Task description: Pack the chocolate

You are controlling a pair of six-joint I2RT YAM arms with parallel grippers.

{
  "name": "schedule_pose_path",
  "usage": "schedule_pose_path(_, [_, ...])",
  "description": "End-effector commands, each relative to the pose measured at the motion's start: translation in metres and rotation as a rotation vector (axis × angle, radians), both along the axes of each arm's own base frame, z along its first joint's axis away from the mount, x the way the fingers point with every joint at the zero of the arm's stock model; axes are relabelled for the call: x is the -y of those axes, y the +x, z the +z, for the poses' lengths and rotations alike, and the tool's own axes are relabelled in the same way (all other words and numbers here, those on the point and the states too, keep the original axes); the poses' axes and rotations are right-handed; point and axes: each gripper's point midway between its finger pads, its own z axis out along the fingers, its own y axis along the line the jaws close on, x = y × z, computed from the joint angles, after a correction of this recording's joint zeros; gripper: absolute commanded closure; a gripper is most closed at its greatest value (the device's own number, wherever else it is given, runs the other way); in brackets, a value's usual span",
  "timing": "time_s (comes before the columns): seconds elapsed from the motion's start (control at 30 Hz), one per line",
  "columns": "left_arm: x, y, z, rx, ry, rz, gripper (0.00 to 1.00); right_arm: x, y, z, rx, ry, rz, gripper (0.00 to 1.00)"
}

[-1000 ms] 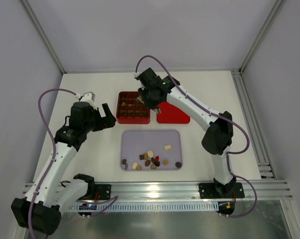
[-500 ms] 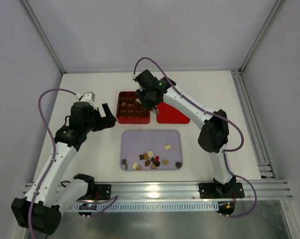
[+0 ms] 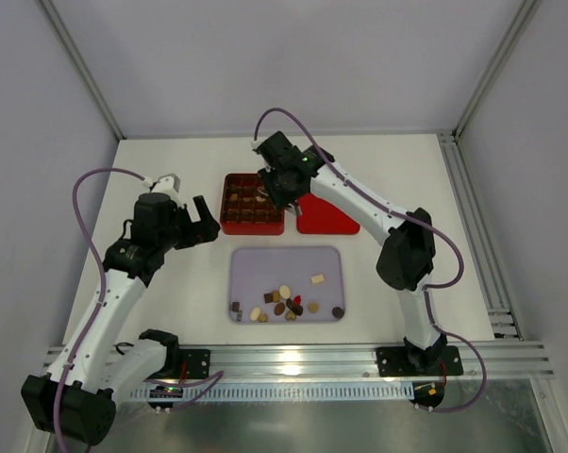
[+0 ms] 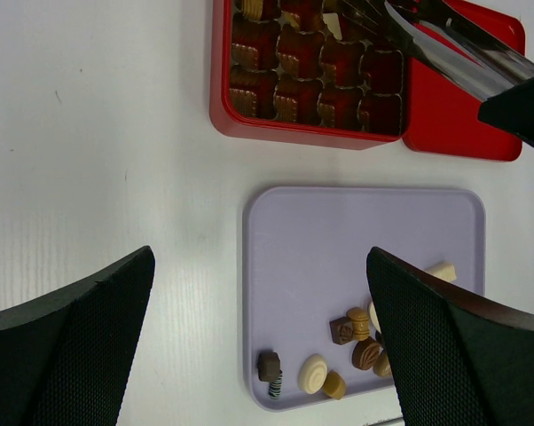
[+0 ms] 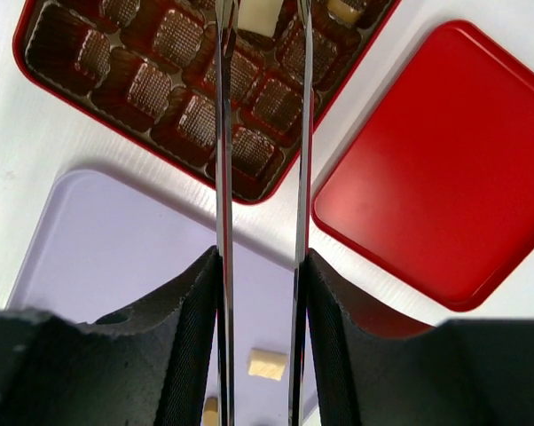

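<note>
From above, the right gripper [image 3: 267, 195] hangs over the far right part of the red box [image 3: 229, 225], pointing down into its compartments. At this size its state cannot be read. The lid [image 3: 329, 223] lies flat just to the gripper's right. The lilac tray [image 3: 270, 264] sits behind the gripper, toward the arm bases, with the loose chocolates [image 3: 286, 303] bunched along its near edge. The left gripper [image 3: 207, 221] hovers over bare worktop [image 3: 171, 170] with the box off to its right. Its jaws are spread wide and nothing is between them.

From the left wrist, the two dark fingers [image 4: 72, 346] stand far apart at the bottom corners. Below and between them are the white worktop and the left part of the tray. The chocolates lie close to the right-hand finger. The box is ahead of the gripper, and the right gripper's thin metal blades reach into its right-hand compartments.

From the right wrist, the two blades run parallel with a clear gap, parted and pinching nothing. A cream-white piece [image 5: 260, 15] sits in a compartment between their far ends, with space showing on both sides. A second pale piece [image 5: 342, 9] lies to the right, outside the blades. The lid lies to the right of the blades and the tray lies back toward the wrist.
</note>
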Motion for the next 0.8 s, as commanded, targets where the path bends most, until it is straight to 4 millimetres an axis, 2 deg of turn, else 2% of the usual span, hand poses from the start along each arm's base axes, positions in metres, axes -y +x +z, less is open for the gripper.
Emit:
schedule_pose_path(0.0, [0.001,0.004,0.014,0.040,-0.009,-0.006,0.00,0.015,-0.009,0.067,0.115,0.080,-0.022,0.56])
schedule_pose_path(0.03, [0.001,0.004,0.013,0.036,-0.010,-0.005,0.00,0.020,-0.016,0.063,0.100,0.071,-0.022,0.56])
schedule_pose_path(0.07, [0.001,0.004,0.014,0.043,-0.010,-0.006,0.00,0.025,-0.021,0.068,0.100,0.077,-0.028,0.57])
schedule_pose_path(0.1, [0.001,0.004,0.014,0.041,-0.010,-0.006,0.00,0.033,-0.029,0.082,0.118,0.098,-0.031,0.56])
schedule_pose_path(0.13, [0.001,0.004,0.014,0.043,-0.011,-0.004,0.00,0.041,-0.039,0.075,0.097,0.084,-0.032,0.57])
schedule_pose_path(0.27, [0.001,0.004,0.016,0.047,-0.012,-0.006,0.00,0.073,-0.077,0.076,0.060,0.090,-0.063,0.57])
schedule_pose_path(0.3, [0.001,0.003,0.016,0.048,-0.013,-0.005,0.00,0.087,-0.094,0.074,0.050,0.089,-0.068,0.57])
schedule_pose_path(0.47, [0.001,0.003,0.018,0.054,-0.015,-0.007,0.00,0.122,-0.150,0.053,-0.035,0.092,-0.090,0.57])
schedule_pose_path(0.5, [0.001,0.003,0.017,0.053,-0.015,-0.007,0.00,0.128,-0.163,0.039,-0.071,0.065,-0.084,0.57])
schedule_pose_path(0.53, [0.001,0.003,0.018,0.052,-0.016,-0.008,0.00,0.134,-0.173,0.040,-0.076,0.074,-0.086,0.57])
schedule_pose_path(0.63, [0.001,0.004,0.017,0.053,-0.015,-0.007,0.00,0.144,-0.198,0.022,-0.137,0.040,-0.079,0.57])
schedule_pose_path(0.77, [0.001,0.004,0.015,0.047,-0.013,-0.007,0.00,0.154,-0.220,0.009,-0.175,0.007,-0.050,0.57])
